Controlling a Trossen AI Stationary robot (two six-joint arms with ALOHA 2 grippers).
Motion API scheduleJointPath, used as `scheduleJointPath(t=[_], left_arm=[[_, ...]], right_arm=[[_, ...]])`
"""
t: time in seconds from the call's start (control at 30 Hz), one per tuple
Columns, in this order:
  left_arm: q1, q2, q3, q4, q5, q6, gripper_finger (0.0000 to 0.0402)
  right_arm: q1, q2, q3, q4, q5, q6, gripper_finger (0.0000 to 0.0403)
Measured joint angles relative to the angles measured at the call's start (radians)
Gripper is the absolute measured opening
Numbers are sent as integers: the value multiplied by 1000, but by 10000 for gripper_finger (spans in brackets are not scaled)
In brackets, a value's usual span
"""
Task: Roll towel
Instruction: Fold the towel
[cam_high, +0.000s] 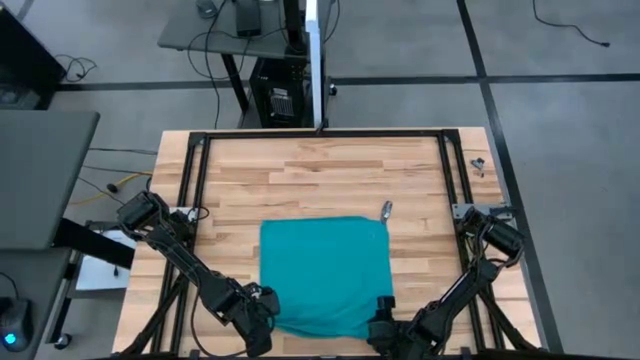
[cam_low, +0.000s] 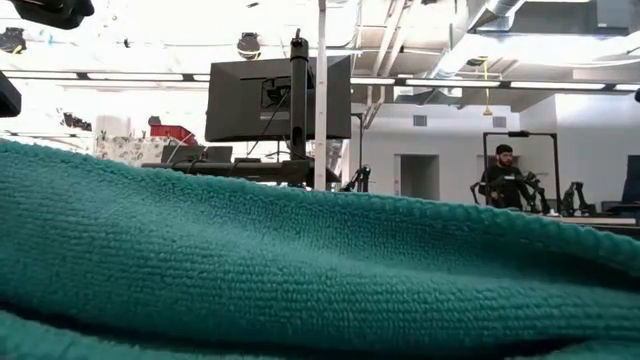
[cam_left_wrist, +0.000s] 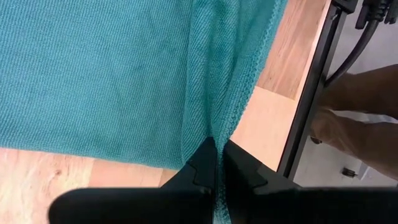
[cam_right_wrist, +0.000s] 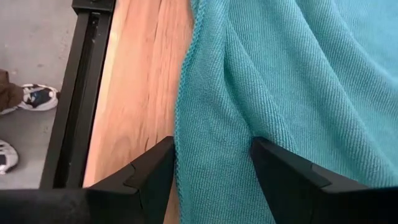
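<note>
The towel (cam_high: 323, 272) lies at lower centre of the table (cam_high: 330, 170). Left gripper (cam_left_wrist: 217, 163) pinches its near edge; right gripper (cam_right_wrist: 211, 165) stands spread astride a fold.

Teal towel (cam_high: 322, 272) — ribbed matt cloth — on pale smooth wooden table (cam_high: 300, 170)

A light wooden plank table (cam_high: 330, 170) with a black metal frame is carrying 1 teal cloth towel (cam_high: 322, 275), which is lying near its front edge.
</note>
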Motion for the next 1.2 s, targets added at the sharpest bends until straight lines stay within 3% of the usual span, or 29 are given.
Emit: scheduleJointPath(t=[0.4, 1.03, 1.2], left_arm=[[-3, 0, 0, 1, 1, 8, 0], [-6, 0, 0, 32, 0, 25, 0], [-10, 0, 0, 30, 0, 26, 0]], right_arm=[[32, -14, 88, -68, 29, -13, 207], [-35, 113, 94, -15, 17, -2, 207], [-38, 115, 93, -22, -17, -2, 178]])
